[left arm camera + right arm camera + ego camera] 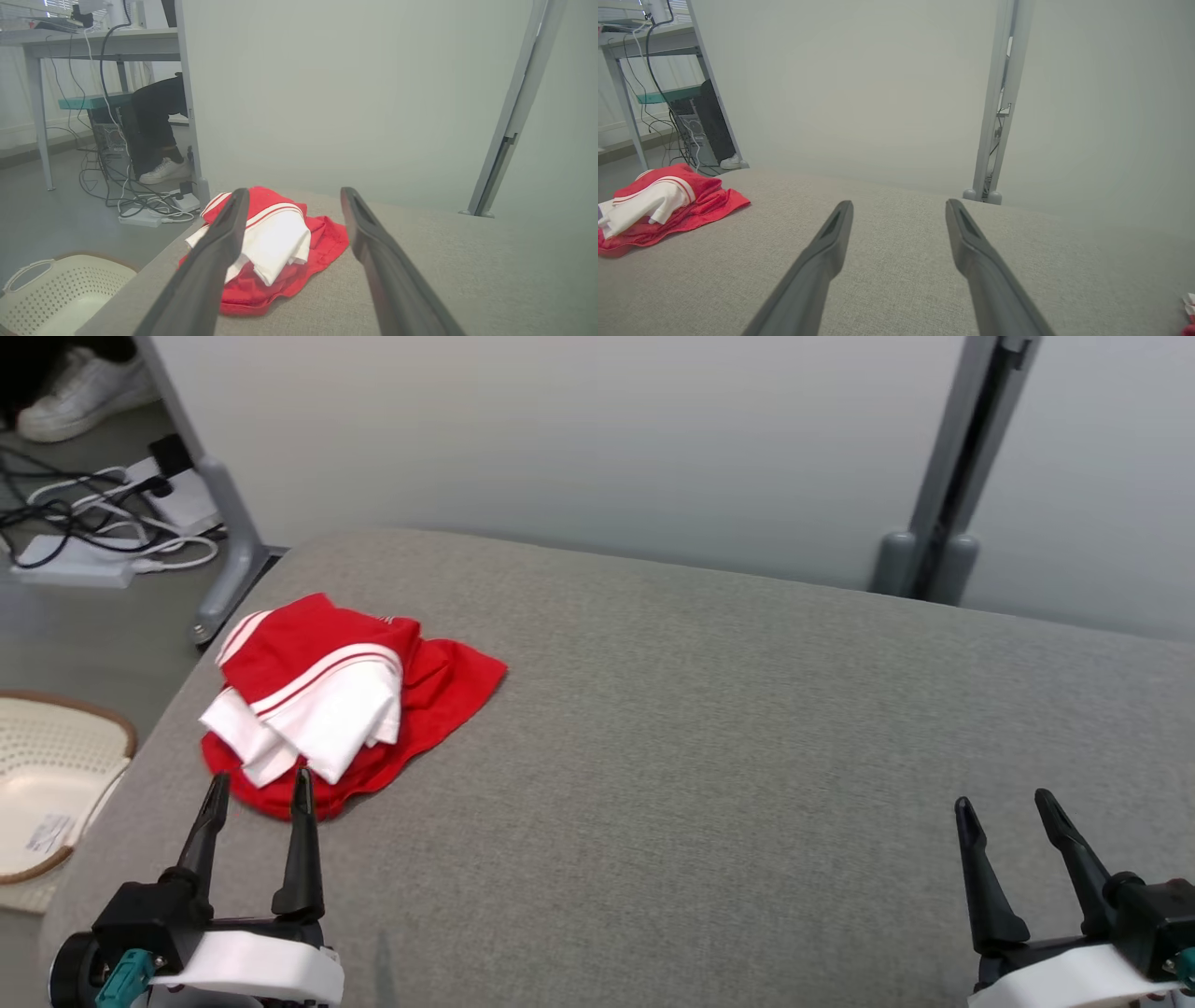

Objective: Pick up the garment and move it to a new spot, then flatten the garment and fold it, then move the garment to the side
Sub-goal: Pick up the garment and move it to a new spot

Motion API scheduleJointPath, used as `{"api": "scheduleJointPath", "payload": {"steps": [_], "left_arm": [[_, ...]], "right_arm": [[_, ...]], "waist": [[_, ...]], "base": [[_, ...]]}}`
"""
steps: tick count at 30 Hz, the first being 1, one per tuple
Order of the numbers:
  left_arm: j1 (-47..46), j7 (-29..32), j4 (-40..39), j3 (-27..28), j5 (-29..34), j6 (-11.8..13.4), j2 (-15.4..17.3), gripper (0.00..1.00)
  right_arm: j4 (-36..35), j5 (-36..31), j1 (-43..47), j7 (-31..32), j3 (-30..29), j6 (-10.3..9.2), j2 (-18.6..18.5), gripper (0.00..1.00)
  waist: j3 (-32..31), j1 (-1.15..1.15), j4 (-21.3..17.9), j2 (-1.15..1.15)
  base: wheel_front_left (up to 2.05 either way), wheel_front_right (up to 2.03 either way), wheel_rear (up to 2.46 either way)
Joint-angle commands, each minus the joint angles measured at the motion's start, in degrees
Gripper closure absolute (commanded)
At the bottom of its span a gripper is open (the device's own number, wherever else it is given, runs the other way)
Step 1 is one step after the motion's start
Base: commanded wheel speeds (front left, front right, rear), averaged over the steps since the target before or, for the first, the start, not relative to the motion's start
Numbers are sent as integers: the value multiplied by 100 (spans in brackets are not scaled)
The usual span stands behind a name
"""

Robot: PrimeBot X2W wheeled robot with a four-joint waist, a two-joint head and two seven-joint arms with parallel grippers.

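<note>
Jaws apart on both arms, nothing held; the garment (345,700) sits bunched near the table's (700,709) far-left corner.
The left gripper (261,777) hangs at its near edge, the right gripper (1002,799) well apart over bare grey cloth. The heap runs crosswise, white folds on top, a red flap pointing right. The left wrist view adds a person's leg (154,116) and white shoe (163,171) under a desk; the head view brings a pale basket (56,747) beside the table.
</note>
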Motion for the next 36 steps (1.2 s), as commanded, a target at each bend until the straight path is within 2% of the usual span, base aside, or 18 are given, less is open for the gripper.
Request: {"api": "scheduleJointPath", "payload": {"steps": [1,7,12,28,36], "left_arm": [[-126,-26,41,52,-37,-28,18,0],[-118,-79,97,108,-73,-77,-37,0],[-144,-91,146,121,-71,-109,-80,0],[-376,-123,266,172,-22,-230,-162,0],[-1395,-121,105,285,97,-313,-64,0]], "right_arm": [[-21,7,-76,11,34,-1,-19,0],[36,24,-126,5,125,-1,-20,0],[68,10,-141,-5,125,-1,-19,0],[72,38,-209,-10,104,-2,-19,0],[-83,-56,-369,83,156,-2,-19,0]], "waist": [[107,0,502,0],[144,0,928,0],[164,0,1078,0],[241,0,1115,0],[549,0,963,0]], "base": [[0,0,0],[0,0,0],[0,0,0],[0,0,0],[0,0,0]]}}
